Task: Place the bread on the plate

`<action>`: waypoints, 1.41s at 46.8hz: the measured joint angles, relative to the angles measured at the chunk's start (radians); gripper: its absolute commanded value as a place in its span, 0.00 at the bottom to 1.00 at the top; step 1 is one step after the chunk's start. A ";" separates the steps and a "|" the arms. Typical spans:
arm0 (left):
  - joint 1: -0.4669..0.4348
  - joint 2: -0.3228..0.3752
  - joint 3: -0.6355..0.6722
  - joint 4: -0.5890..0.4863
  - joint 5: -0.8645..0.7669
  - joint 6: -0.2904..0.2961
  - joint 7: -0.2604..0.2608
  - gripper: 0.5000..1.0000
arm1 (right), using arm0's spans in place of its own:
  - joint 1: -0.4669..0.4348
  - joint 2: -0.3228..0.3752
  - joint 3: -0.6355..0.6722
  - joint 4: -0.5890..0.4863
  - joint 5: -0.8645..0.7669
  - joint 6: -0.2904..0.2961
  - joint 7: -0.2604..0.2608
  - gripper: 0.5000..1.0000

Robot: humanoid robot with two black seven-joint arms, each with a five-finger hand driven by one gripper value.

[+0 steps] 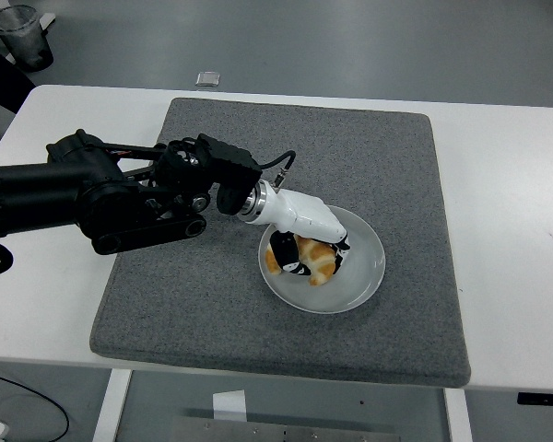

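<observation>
Grey felt mat [203, 304] under white plate [364, 276], white table [516, 230] beyond.
I see left hand [304, 241] fingers curled around bread [311, 261] on plate.

Even, bright overhead light fills my view. My left arm [92, 193] throws a soft shadow on the grey mat [286, 239]. The white table [507, 230] shows no glare; focus is sharp throughout.

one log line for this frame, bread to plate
stage: placing | left hand: shut on bread | bread: on plate, left part | plate: on grey mat | right arm: not in view
</observation>
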 measured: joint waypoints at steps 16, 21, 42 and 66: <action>0.013 -0.001 0.000 0.001 0.006 0.001 0.000 0.00 | 0.000 0.000 0.000 0.000 0.000 0.000 0.000 0.86; 0.014 -0.001 0.001 0.002 0.008 0.001 0.000 0.00 | 0.001 0.000 0.000 0.000 0.000 0.000 0.000 0.86; 0.024 -0.002 0.001 0.015 0.008 0.000 0.000 0.00 | 0.000 0.000 0.000 0.000 0.000 0.000 0.000 0.86; 0.038 -0.007 0.000 0.025 0.008 0.008 0.004 0.20 | 0.000 0.000 0.000 0.000 0.000 0.000 0.000 0.86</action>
